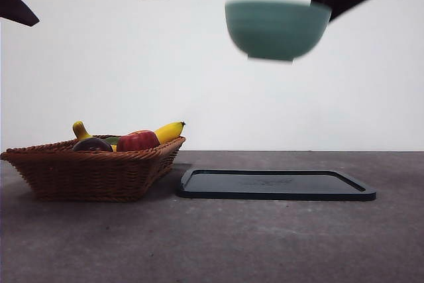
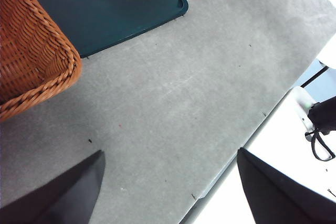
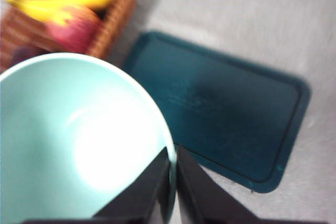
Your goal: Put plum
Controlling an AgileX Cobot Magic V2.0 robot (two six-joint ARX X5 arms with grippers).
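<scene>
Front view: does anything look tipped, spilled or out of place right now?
Nothing is spilled or damaged. The green bowl is up in the air above the dark tray, gripped by its rim in the right gripper and empty. The plum sits in the basket beside the apple and banana.

A basket (image 1: 93, 173) of woven brown wicker is seen, its strands coarse and ribbed. The plum (image 1: 92, 144) in it is shown with a smooth, dark purple skin of dull sheen, and the apple (image 1: 138, 140) beside it with a glossier red skin. The tray (image 1: 275, 184) is presented as dark, smooth plastic with a faint satin shine. The bowl (image 1: 277, 29) is rendered in smooth pale green glaze. The table (image 1: 265, 243) is covered in a grey, matt, slightly mottled surface.
</scene>
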